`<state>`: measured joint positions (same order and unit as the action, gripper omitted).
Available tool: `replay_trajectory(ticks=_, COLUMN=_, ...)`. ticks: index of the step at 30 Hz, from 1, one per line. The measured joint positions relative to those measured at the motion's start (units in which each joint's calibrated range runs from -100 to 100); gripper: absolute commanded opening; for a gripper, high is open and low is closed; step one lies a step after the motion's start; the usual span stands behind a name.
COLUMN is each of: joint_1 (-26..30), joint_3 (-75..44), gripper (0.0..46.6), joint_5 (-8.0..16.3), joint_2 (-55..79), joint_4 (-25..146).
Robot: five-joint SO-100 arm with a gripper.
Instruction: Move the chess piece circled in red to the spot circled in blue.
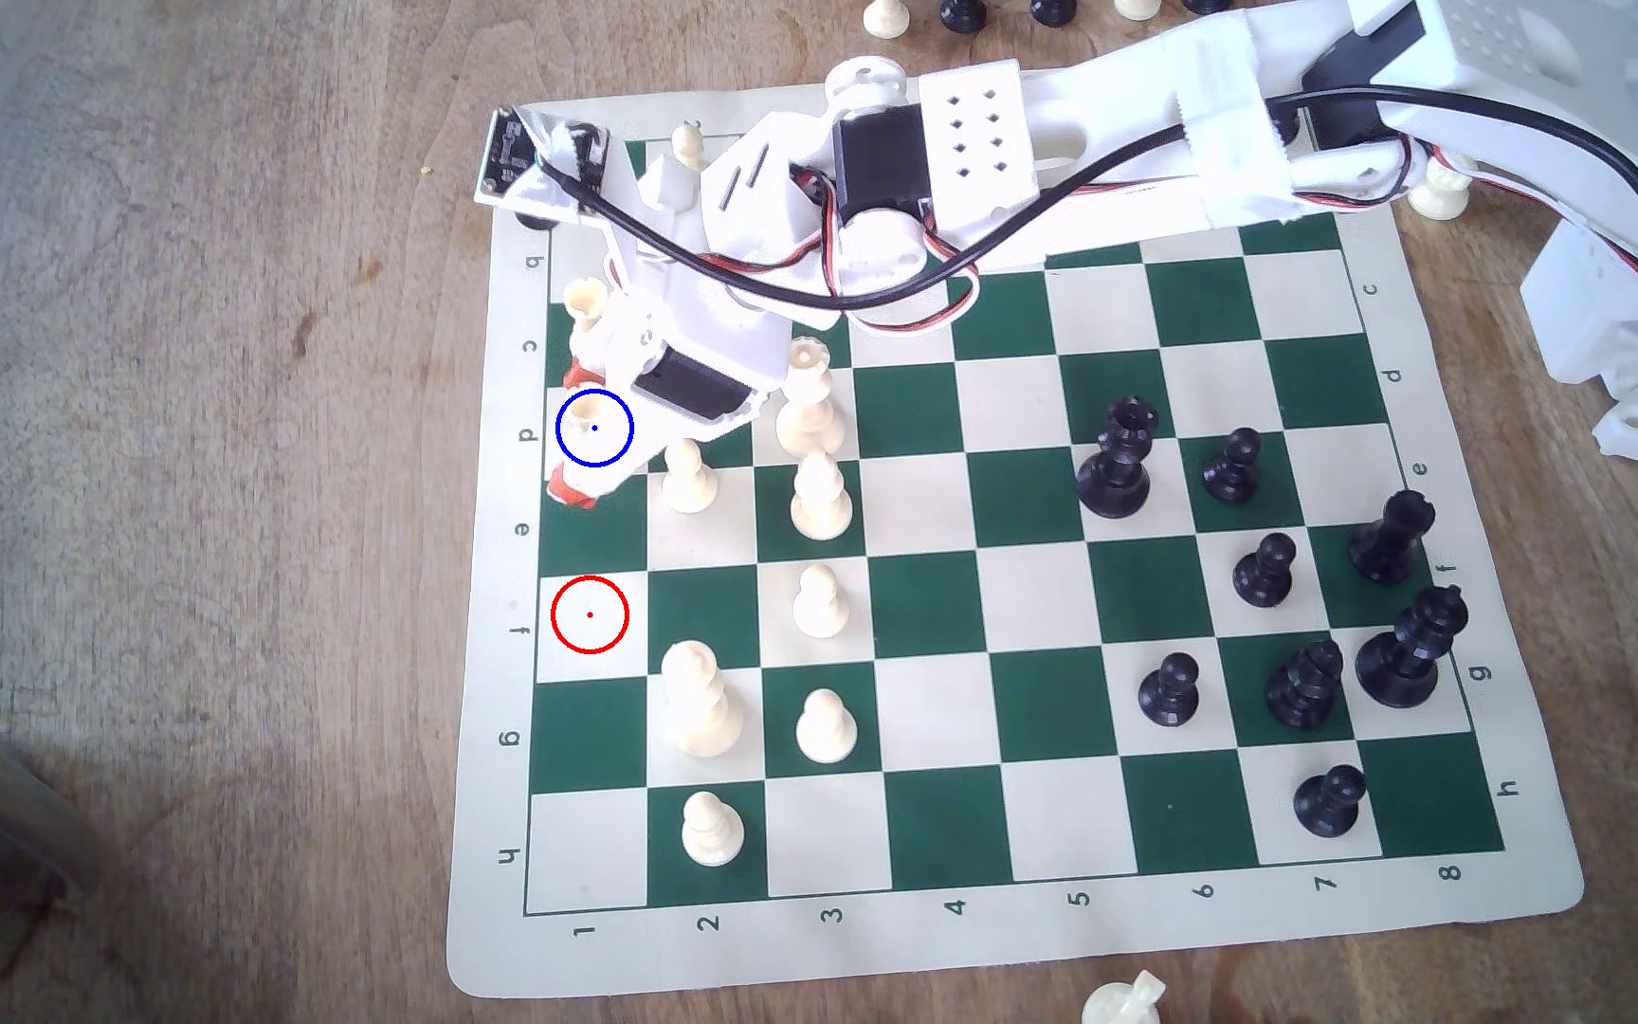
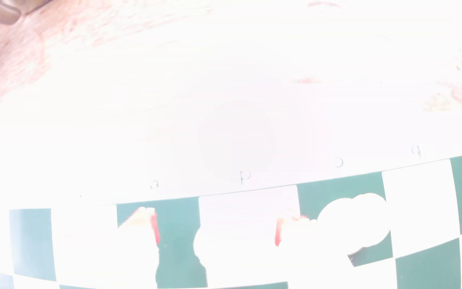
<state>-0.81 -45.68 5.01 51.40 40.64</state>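
The cream-white rook (image 1: pixel 585 421) stands on the cream square ringed in blue (image 1: pixel 604 449), at the board's edge on the exterior view's left. My gripper (image 1: pixel 579 433) hangs over that square, open, with one red-tipped finger (image 1: pixel 582 377) on the far side of the rook and the other on the near side. In the washed-out wrist view the rook (image 2: pixel 207 247) is a pale shape between the red fingertips (image 2: pixel 155 226), and green board shows between it and one finger. The red-ringed square (image 1: pixel 590 614) is bare.
A cream piece with a cupped top (image 1: pixel 584 300) stands one square beyond the gripper. A cream pawn (image 1: pixel 687 478) and two tall cream pieces (image 1: pixel 807 404) crowd the arm's right side in the exterior view. Black pieces (image 1: pixel 1115 463) fill the board's right. A black cable (image 1: pixel 894 286) runs over the arm.
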Motion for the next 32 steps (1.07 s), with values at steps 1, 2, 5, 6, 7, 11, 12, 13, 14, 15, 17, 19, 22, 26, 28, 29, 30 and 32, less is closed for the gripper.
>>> replay_trajectory(ticks=1, joint_1=-0.29, joint_3=0.0, gripper=25.2, joint_5=0.0, joint_2=0.0, joint_4=0.0)
replay_trajectory(ticks=2, joint_1=-0.37, joint_3=0.0, gripper=25.2, joint_5=0.0, joint_2=0.0, joint_4=0.0)
replay_trajectory(ticks=5, joint_1=-0.52, joint_3=0.0, gripper=25.0, joint_5=0.0, joint_2=0.0, joint_4=0.0)
replay_trajectory(ticks=6, joint_1=-0.52, joint_3=0.0, gripper=24.9, joint_5=0.0, joint_2=-0.08, joint_4=0.0)
replay_trajectory(ticks=7, joint_1=-0.52, joint_3=0.0, gripper=24.6, joint_5=0.0, joint_2=-0.17, joint_4=0.0)
replay_trajectory(ticks=11, joint_1=-0.59, joint_3=4.61, gripper=0.9, joint_5=0.0, joint_2=-8.88, joint_4=0.0)
replay_trajectory(ticks=12, joint_1=-0.52, joint_3=5.69, gripper=2.3, joint_5=0.0, joint_2=-11.14, joint_4=-0.72)
replay_trajectory(ticks=13, joint_1=-0.44, joint_3=7.95, gripper=0.2, joint_5=0.0, joint_2=-14.08, joint_4=-2.31)
replay_trajectory(ticks=14, joint_1=-0.22, joint_3=16.81, gripper=0.2, joint_5=0.34, joint_2=-21.45, joint_4=-7.57)
replay_trajectory(ticks=15, joint_1=0.0, joint_3=22.96, gripper=0.2, joint_5=0.83, joint_2=-25.81, joint_4=-11.08)
replay_trajectory(ticks=17, joint_1=0.59, joint_3=36.51, gripper=0.2, joint_5=0.59, joint_2=-34.44, joint_4=-18.41)
replay_trajectory(ticks=19, joint_1=1.33, joint_3=59.29, gripper=0.2, joint_5=-1.17, joint_2=-47.59, joint_4=-31.47)
replay_trajectory(ticks=22, joint_1=0.66, joint_3=81.25, gripper=0.2, joint_5=-3.13, joint_2=-61.75, joint_4=-44.7)
replay_trajectory(ticks=26, joint_1=-3.24, joint_3=110.17, gripper=0.2, joint_5=-4.49, joint_2=-87.14, joint_4=-72.91)
replay_trajectory(ticks=28, joint_1=-3.76, joint_3=120.38, gripper=0.2, joint_5=-4.49, joint_2=-101.63, joint_4=-88.84)
replay_trajectory(ticks=29, joint_1=-3.83, joint_3=122.55, gripper=0.2, joint_5=-4.54, joint_2=-105.74, joint_4=-93.86)
replay_trajectory(ticks=30, joint_1=-3.91, joint_3=124.27, gripper=0.2, joint_5=-4.74, joint_2=-108.92, joint_4=-97.93)
replay_trajectory(ticks=32, joint_1=-3.69, joint_3=131.77, gripper=0.2, joint_5=-5.03, joint_2=-118.48, joint_4=-109.4)
